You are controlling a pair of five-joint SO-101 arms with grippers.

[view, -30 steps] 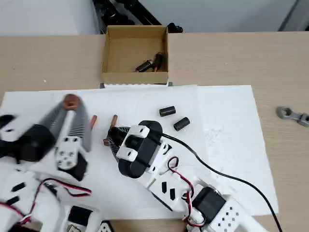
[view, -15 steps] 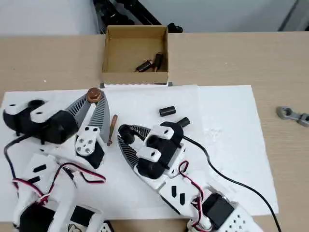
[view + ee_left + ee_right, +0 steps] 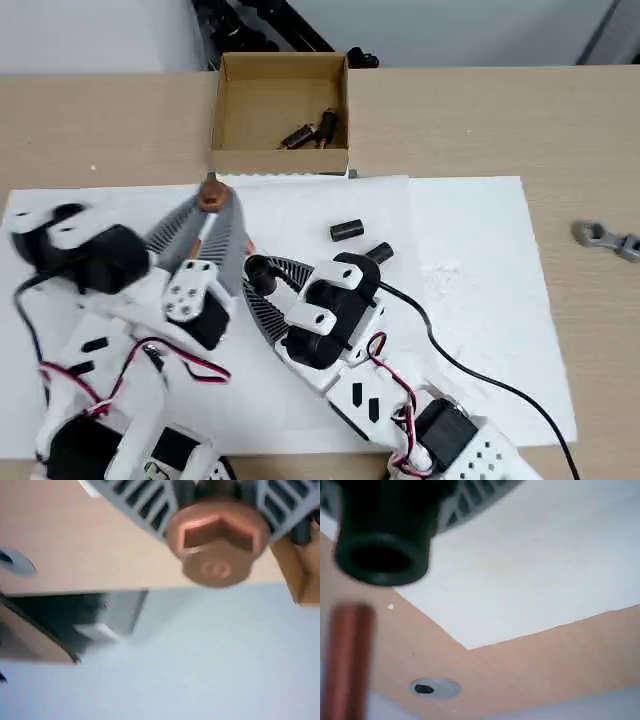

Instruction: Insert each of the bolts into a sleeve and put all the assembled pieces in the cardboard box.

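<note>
High view: left tool [image 3: 210,206] clenched on copper hex-head bolt [image 3: 209,192], held just short of the front wall of the open cardboard box [image 3: 226,110], over white sheet [image 3: 470,250] on tan table [image 3: 480,120]. Right tool [image 3: 261,280] grasps black cylindrical sleeve [image 3: 264,268], close beside the left tool. One loose black sleeve [image 3: 346,230] and a second loose one [image 3: 378,252] lie on the sheet. Assembled pieces [image 3: 310,131] sit in the box.

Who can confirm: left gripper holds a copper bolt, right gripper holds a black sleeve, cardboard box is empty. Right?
Not quite. The cardboard box is not empty: the high view shows assembled pieces lying inside it. The rest stands: the left gripper holds a copper bolt, and the right gripper holds a black sleeve.
</note>
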